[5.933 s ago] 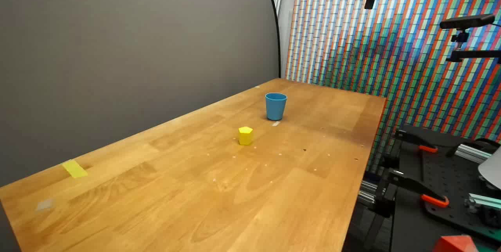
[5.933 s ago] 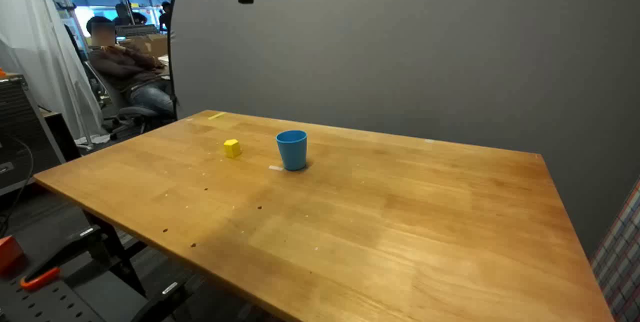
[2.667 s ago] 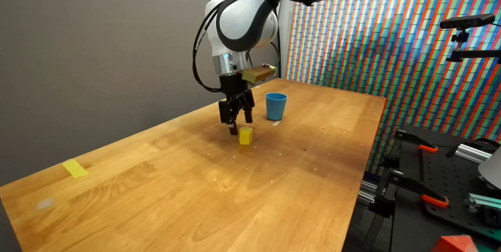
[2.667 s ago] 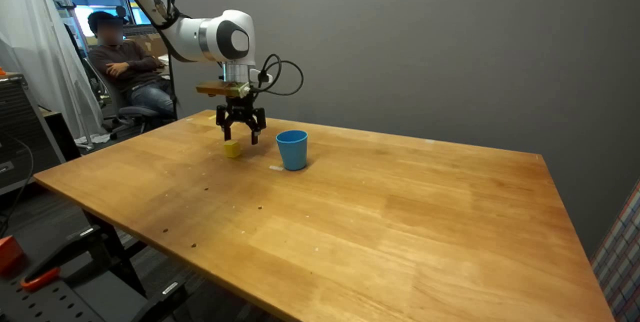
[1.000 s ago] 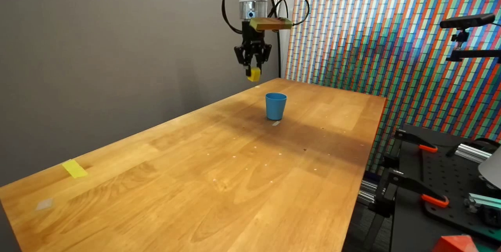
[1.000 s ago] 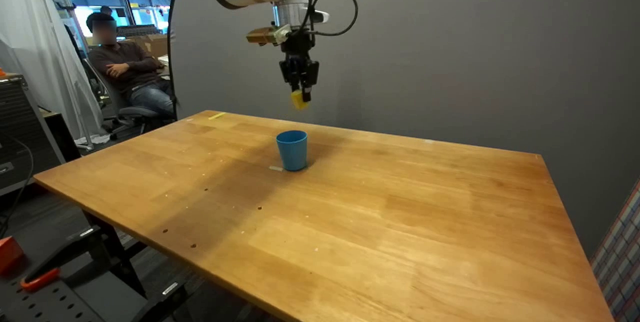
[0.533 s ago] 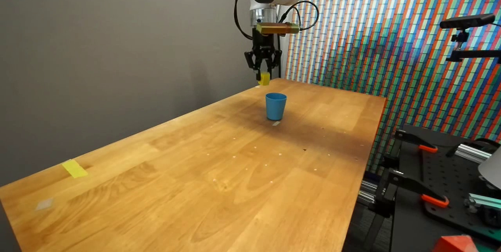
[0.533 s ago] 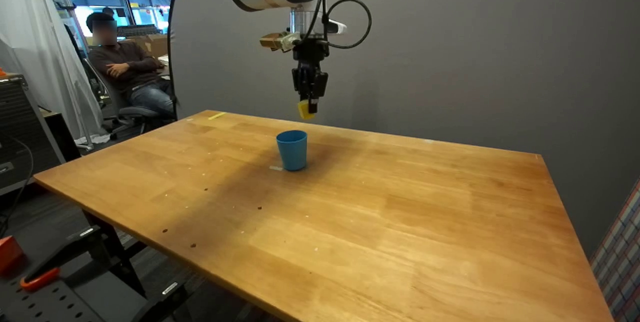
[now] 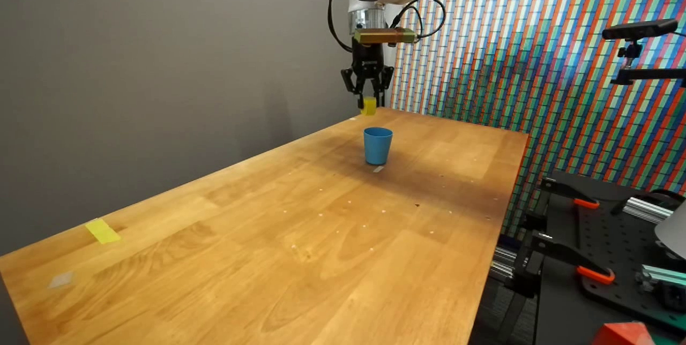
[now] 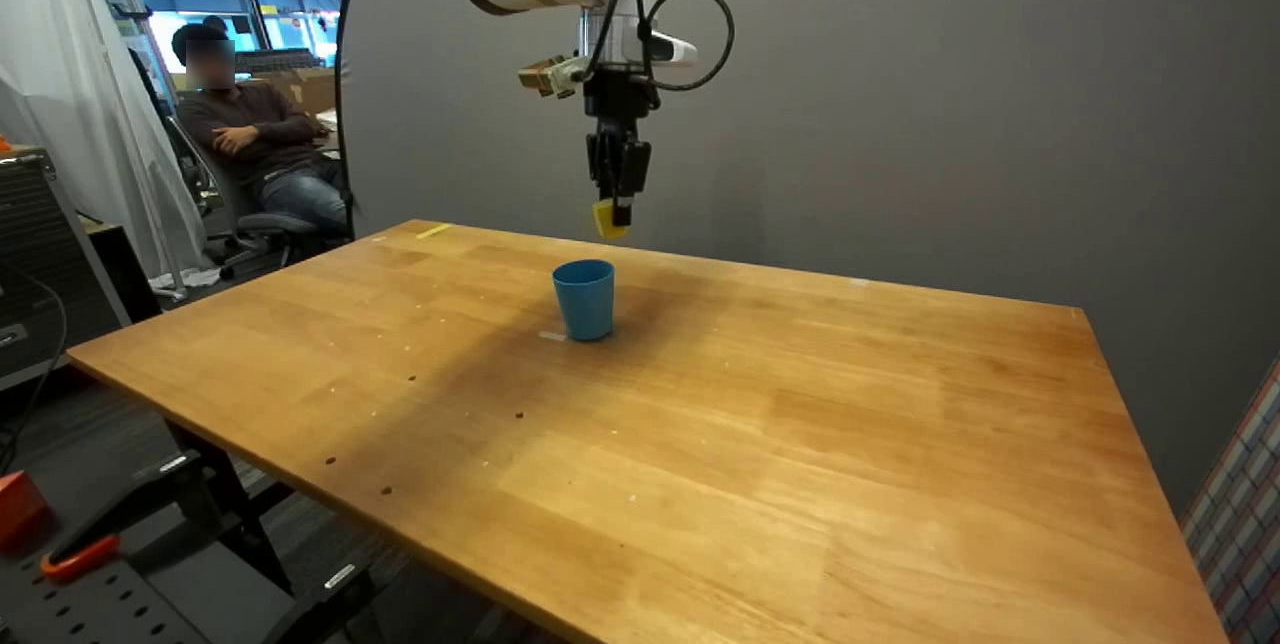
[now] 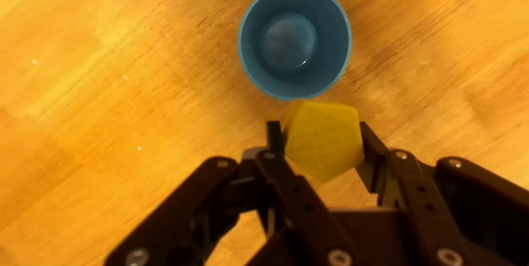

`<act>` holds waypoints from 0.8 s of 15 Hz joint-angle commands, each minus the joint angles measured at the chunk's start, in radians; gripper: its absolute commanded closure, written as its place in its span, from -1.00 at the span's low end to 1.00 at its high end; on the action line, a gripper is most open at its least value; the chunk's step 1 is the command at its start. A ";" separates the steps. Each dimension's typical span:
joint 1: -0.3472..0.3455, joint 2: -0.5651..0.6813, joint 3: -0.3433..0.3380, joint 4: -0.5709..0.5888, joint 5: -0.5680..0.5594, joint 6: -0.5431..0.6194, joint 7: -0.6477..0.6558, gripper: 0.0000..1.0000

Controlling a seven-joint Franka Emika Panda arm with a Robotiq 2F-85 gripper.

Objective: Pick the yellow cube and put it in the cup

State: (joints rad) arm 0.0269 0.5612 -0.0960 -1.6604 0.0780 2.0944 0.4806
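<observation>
One yellow cube [image 9: 368, 107] hangs in the pincer [image 9: 370, 102] in an exterior view, higher than the blue cup [image 9: 378, 147] and apart from it; I take that height to be there so the cube can clear the rim. The cup stands upright on the tabletop [image 9: 257, 270], mouth up, which suits a drop from above. In an exterior view the fingers [image 10: 622, 213] point straight down and the cube [image 10: 606, 222] pokes out below and to one side of them, so I judge it could fall free without any turn first. In the wrist view the pincer is closed only to the cube's width, its fingers pressing from either side, presumably to keep so small a block from slipping. There the cup [image 11: 332, 47] lies just beyond the cube, its floor in sight; whether they line up is hard to tell, but a slight shift towards the cup seems called for before letting go.
</observation>
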 commanded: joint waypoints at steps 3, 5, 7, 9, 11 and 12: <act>0.010 -0.065 -0.004 -0.115 0.009 0.005 0.042 0.61; 0.012 -0.062 -0.001 -0.132 0.010 0.007 0.043 0.61; 0.015 -0.058 0.004 -0.146 0.015 0.006 0.042 0.61; 0.021 -0.053 0.010 -0.157 0.015 0.009 0.039 0.61; 0.025 -0.048 0.015 -0.158 0.014 0.012 0.034 0.61; 0.028 -0.049 0.017 -0.159 0.011 0.021 0.031 0.31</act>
State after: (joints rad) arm 0.0452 0.5400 -0.0817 -1.7948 0.0784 2.0957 0.5092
